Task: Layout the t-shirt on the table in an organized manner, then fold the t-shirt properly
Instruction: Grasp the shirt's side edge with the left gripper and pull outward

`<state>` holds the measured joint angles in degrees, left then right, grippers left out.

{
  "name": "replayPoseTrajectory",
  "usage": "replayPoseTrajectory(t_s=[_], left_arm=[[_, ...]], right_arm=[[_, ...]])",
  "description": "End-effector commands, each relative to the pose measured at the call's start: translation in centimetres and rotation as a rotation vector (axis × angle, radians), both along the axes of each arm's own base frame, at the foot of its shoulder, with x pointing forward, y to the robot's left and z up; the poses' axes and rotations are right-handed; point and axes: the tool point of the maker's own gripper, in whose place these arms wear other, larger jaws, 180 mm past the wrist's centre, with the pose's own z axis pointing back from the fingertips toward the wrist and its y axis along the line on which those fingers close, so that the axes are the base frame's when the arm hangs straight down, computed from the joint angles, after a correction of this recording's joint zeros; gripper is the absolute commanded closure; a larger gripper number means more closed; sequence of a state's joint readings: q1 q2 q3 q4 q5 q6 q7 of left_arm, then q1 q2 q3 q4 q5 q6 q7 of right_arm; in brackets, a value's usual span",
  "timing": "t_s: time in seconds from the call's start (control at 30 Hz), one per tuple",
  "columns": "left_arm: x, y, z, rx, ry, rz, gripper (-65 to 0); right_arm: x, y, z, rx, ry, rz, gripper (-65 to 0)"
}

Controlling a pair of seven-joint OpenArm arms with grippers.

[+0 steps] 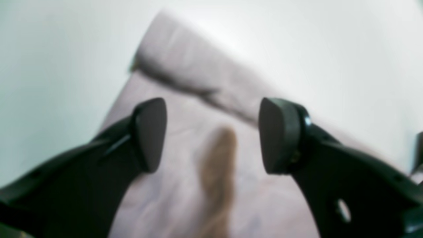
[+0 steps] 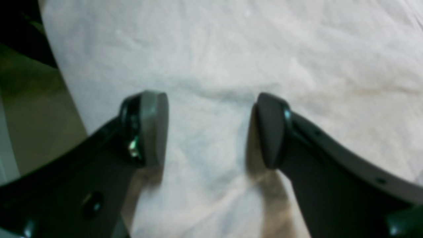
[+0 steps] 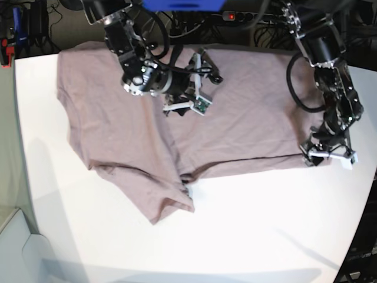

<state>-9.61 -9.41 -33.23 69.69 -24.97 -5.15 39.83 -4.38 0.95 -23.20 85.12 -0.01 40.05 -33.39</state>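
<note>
The white table (image 3: 247,236) carries the t-shirt (image 3: 235,118) spread across its far half, one side already folded inward, a sleeve still loose in front. The right gripper (image 3: 203,79) hovers open over it; the left gripper (image 3: 330,154), open, sits at the folded edge. Further folds remain.

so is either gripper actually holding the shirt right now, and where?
Nothing is held. The left gripper stands open over the t-shirt, and the right gripper is open above the cloth too; no fabric sits between the jaws of either.
</note>
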Motion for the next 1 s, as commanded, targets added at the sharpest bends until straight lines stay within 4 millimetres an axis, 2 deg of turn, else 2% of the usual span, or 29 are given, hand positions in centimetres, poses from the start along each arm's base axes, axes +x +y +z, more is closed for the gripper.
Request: replayPoseTrajectory(t_s=[0.0, 0.1, 0.17, 0.23, 0.33, 0.43, 0.57, 0.73, 0.83, 0.97], left_arm=[[1.2, 0.7, 1.9, 0.016, -0.059, 0.008, -42.6], [1.9, 0.3, 2.0, 0.002, -0.067, 0.007, -42.6], [2.1, 0.1, 1.3, -0.020, -0.051, 0.011, -42.6], [2.0, -0.1, 0.1, -0.043, -0.023, 0.015, -42.6], [2.2, 0.3, -0.3, -0.043, -0.038, 0.039, -42.6], [2.4, 0.8, -0.3, -0.025, -0.074, 0.070, -42.6], [2.4, 0.6, -1.5, -0.042, -0.057, 0.081, -42.6], [4.6, 0.2, -0.5, -0.070, -0.082, 0.083, -42.6], [5.9, 0.1, 0.2, -0.083, -0.102, 0.087, -42.6], [8.0, 0.9, 1.4, -0.061, -0.193, 0.148, -42.7]], right_arm=[[-0.1, 0.0, 0.0, -0.001, 0.004, -0.001, -40.2], [-0.8, -0.2, -1.4, -0.017, 0.048, 0.000, -40.1], [-1.3, -0.3, -2.3, -0.022, 0.075, -0.001, -38.7], [-1.6, -0.1, -2.6, 0.000, 0.081, -0.005, -36.5], [-2.0, -0.9, -3.4, -0.014, 0.092, -0.002, -33.9], [-2.3, -1.3, -3.9, -0.021, 0.106, -0.007, -33.1], [-2.9, -2.0, -4.5, -0.035, 0.119, -0.006, -33.1], [-3.0, -2.2, -4.6, -0.040, 0.121, -0.006, -33.1], [-4.0, -2.7, -5.1, -0.051, 0.141, -0.004, -33.1], [-4.4, -3.0, -5.4, -0.060, 0.148, 0.001, -33.1]])
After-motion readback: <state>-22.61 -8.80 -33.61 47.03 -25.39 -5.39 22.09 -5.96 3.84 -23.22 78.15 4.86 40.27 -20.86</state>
